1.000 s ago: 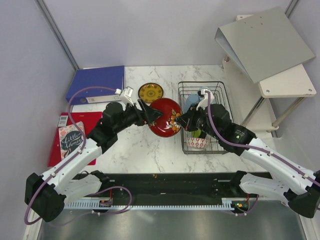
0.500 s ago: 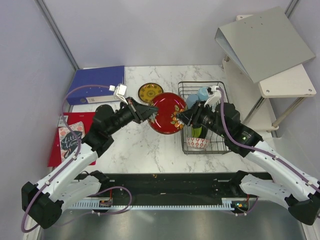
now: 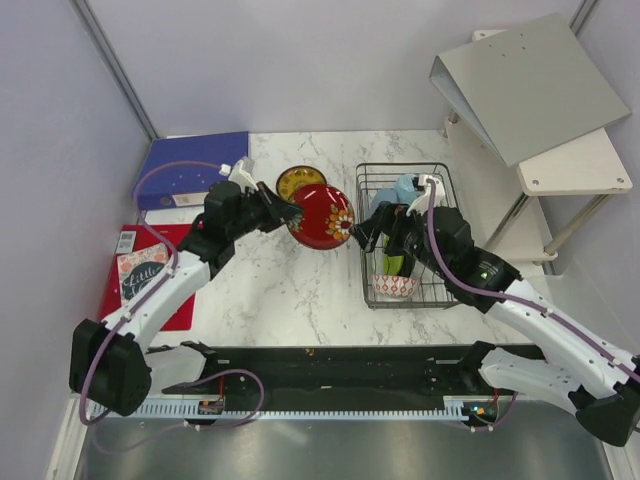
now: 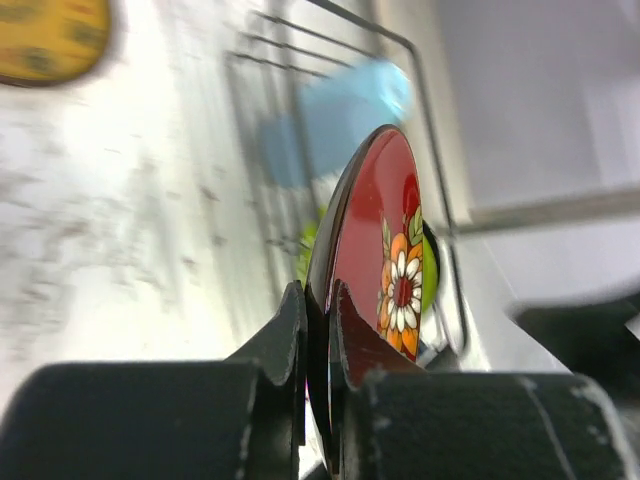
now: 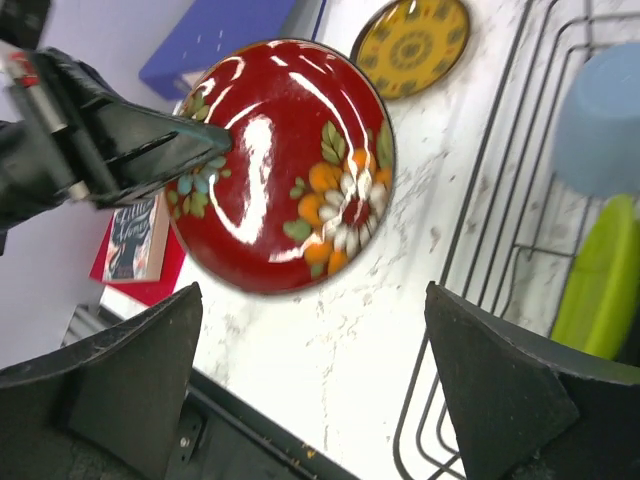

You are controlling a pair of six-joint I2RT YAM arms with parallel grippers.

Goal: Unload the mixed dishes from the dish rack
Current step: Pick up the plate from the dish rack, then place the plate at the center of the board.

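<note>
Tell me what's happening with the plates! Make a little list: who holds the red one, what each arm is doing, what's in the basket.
Red flowered plate: held by its rim, outside the rack
Left gripper: jaws shut on the plate's edge
Right gripper: jaws open, not touching the plate
Dish rack: holds a light blue cup, a lime green plate and a red-and-white bowl
Yellow plate: lying flat on the table, outside the rack
</note>
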